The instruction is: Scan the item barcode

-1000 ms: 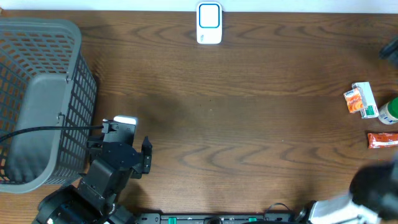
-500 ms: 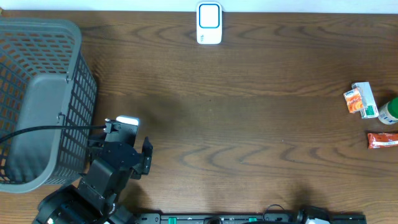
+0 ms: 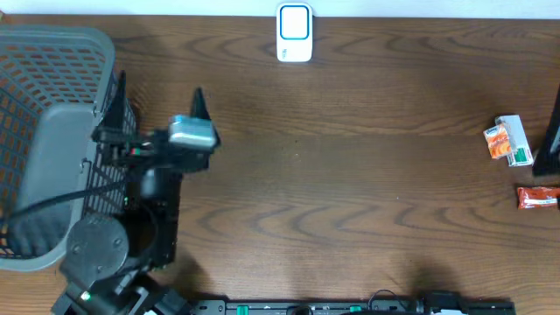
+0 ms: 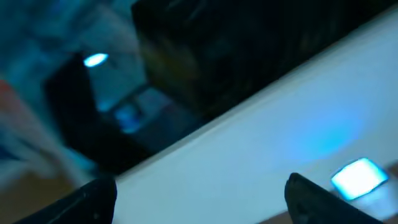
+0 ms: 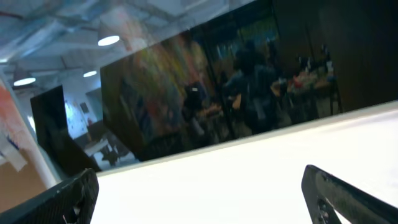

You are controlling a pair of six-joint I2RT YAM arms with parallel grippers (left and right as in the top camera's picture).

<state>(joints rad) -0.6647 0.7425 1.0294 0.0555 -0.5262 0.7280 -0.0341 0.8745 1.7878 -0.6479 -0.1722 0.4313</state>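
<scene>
A brown wooden tabletop point(image 3: 350, 175) is seen from above. A white scanner point(image 3: 295, 33) is stood at its far edge. A small orange box, a white-and-green box point(image 3: 508, 141) and a red packet point(image 3: 537, 197) are laid at the right edge, well apart from the scanner. A gray mesh basket point(image 3: 52, 61) is set at the left. A room with ceiling lights is shown only in the wrist views. The left pincer point(image 4: 202, 199) and right pincer point(image 5: 202, 199) are spread wide, and nothing is held.

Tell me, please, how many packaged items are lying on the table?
3. A small orange box and a white-and-green box lie at the far right, and a red packet lies close to them, nearer the robot. The dark shape at that edge may hide more.
</scene>
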